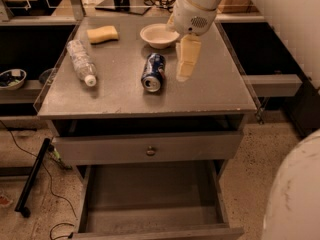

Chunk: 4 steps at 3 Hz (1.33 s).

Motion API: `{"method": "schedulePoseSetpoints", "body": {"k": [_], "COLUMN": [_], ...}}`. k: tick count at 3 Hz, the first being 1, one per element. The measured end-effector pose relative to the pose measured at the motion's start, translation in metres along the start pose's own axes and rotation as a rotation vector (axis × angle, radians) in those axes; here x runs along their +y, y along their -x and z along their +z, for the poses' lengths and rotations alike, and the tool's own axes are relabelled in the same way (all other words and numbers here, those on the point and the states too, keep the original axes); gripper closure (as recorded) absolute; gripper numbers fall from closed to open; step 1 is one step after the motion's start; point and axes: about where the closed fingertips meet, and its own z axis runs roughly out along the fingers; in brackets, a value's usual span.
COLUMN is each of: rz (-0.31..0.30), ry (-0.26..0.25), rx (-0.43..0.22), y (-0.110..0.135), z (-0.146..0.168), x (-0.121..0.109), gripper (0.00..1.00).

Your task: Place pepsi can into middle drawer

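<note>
Gripper: the gripper (187,64) hangs over the tabletop, just right of the can and near the bowl; it is fully open.
Can: the can (153,72) lies on its side mid-table, silver end facing the near edge, apart from the gripper.
Drawer: the drawer (150,199) stands pulled out below the table, floor bare, nearer than the knobbed front (149,147).
Step in hand: reaching for the can, by my judgement; nothing is grasped yet.
Doing it well: come down left over the can's middle, jaws across its round body, not along its length, since a lying can rolls when nudged from one side.
Neighbours: the bowl (159,35) sits just beyond the can; the bottle (81,62) and sponge (103,34) lie well left, out of the path.
Carry: lift clear of the table's near edge before lowering, as the drawer sits under it and the knobbed front juts between.
</note>
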Motion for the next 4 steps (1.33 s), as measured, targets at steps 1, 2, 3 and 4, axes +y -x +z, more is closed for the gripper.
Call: {"method": "schedulePoseSetpoints", "body": {"k": [1,2,3,4], "rz": [0.002,-0.020,-0.020,0.007], "ry": [-0.005,-0.007,-0.007,0.039], "rx": [-0.004,-0.070,-0.071,-0.054], "y": [0.000,0.018,0.018,0.023], "z": [0.001,0.032,0.033,0.046], "x": [-0.002,-0.055,-0.055,-0.053], "gripper": [0.00,0.00,0.00,0.00]}}
